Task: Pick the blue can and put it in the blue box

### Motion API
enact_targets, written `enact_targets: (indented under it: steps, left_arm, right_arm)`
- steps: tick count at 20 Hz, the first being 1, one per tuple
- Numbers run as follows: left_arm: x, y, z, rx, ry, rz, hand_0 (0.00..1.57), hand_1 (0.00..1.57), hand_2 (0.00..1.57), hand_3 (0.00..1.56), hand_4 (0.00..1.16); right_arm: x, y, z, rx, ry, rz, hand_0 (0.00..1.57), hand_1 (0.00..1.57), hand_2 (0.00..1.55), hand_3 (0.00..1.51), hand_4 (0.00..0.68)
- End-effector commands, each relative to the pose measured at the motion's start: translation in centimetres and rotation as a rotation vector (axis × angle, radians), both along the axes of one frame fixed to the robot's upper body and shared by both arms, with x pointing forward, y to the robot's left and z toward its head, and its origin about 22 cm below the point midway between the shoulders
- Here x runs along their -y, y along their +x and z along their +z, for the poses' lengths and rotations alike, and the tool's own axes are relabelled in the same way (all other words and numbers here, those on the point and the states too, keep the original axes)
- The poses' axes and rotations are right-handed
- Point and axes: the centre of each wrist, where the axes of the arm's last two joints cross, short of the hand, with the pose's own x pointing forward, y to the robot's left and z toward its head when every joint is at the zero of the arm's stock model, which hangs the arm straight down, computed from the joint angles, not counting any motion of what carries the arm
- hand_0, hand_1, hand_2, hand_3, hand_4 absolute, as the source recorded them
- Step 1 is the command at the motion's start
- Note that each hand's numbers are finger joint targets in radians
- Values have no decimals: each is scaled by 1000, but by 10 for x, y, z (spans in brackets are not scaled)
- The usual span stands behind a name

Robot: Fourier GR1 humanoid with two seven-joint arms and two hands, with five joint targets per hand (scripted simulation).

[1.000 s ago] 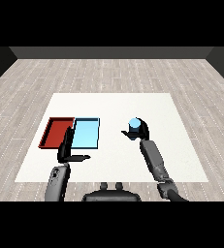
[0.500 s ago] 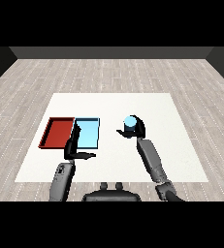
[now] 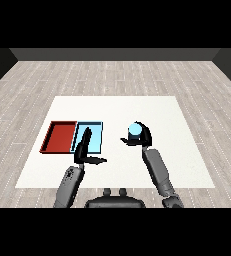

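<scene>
R hand (image 3: pixel 141 137) raised off the table at centre-right, fingers & thumb curled round a blue can (image 3: pixel 135 130); grey forearm runs down to lower right. L hand (image 3: pixel 83 151) at centre-left, fingers straight, pointing fwd, thumb stuck out to the right; its forearm comes up from lower left.

No legible txt or labels

Red tray (image 3: pixel 61 137) on white table (image 3: pixel 152 112), left half; grey plank floor (image 3: pixel 112 77) around table.
</scene>
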Motion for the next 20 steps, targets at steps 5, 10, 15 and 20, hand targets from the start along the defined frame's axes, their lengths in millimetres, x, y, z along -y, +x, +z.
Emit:
enact_targets:
  steps: [5, 10, 15, 20]
  left_arm:
    - [26, 11, -2, -7, -25, -69, 0, 0, 0, 0, 0]
    - [45, 14, 0, 10, -7, -105, 0, 0, 0, 0, 0]
    - [53, 8, -6, -50, -7, -116, 0, 0, 0, 0, 0]
    - [81, 14, -9, -53, -2, -109, 0, 0, 0, 0, 0]
  right_arm:
    - [-26, -3, 19, 32, -1, 27, 1447, 1447, 1470, 1385, 555]
    - [-19, 0, 19, 40, -21, 49, 1447, 1447, 1472, 1389, 576]
    - [-33, -1, 0, 49, 9, 62, 1458, 1458, 1467, 1375, 551]
    - [-48, -9, 14, 36, 24, 101, 1437, 1437, 1459, 1360, 553]
